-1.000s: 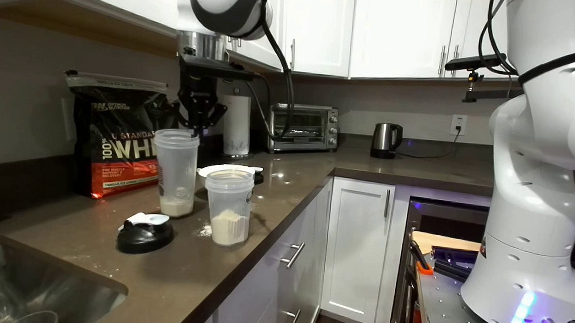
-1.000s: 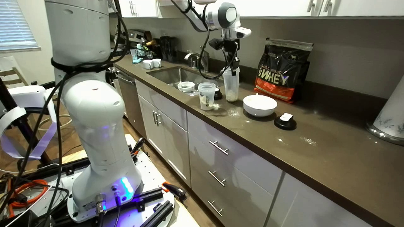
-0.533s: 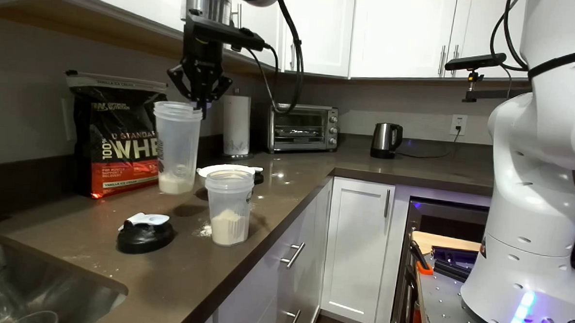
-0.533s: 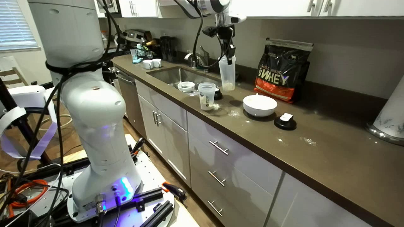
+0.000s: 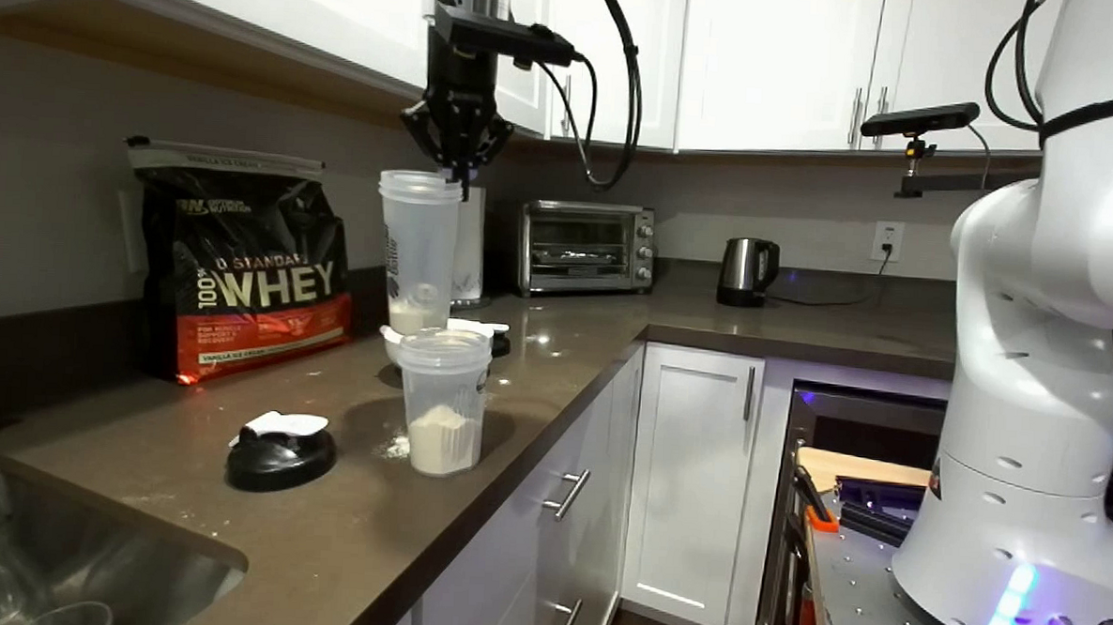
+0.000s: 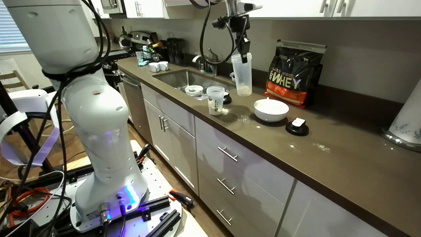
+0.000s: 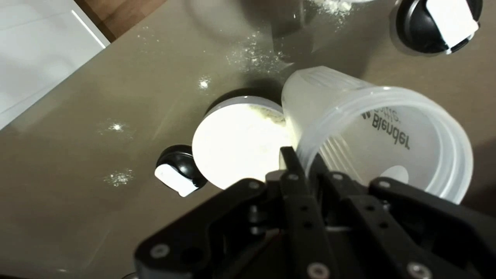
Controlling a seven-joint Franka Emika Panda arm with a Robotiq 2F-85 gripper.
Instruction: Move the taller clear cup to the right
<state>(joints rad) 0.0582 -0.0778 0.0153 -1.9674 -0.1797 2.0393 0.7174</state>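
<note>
In an exterior view, your taller clear cup (image 5: 420, 250) hangs above the bench (image 5: 322, 528), close to upright, with a little pale powder (image 5: 415, 321) in the bottom. A second ago it stood on the bench; now it is up and has travelled toward the paper towel roll (image 5: 470, 243), so the lift looks done and, as I read it, the carry to the right has begun. The shorter clear cup (image 5: 444, 401) has stayed put.

In an exterior view, your cup has come across toward the white bowl (image 6: 271, 112) in the last half second, while the whey bag (image 6: 291, 74) behind hasn't shifted. Setting down here would probably crowd the bowl, so I'd carry on past it.

In the wrist view, your jaws are pinching the cup's wall at its rim, one inside and one outside. The cup's lower part overlaps the bowl's edge; I can't tell how much height separates them. A one-sided hold may let the base swing, so go gently. A black lid (image 7: 186, 162) sits just beside the bowl, also to be cleared.
</note>
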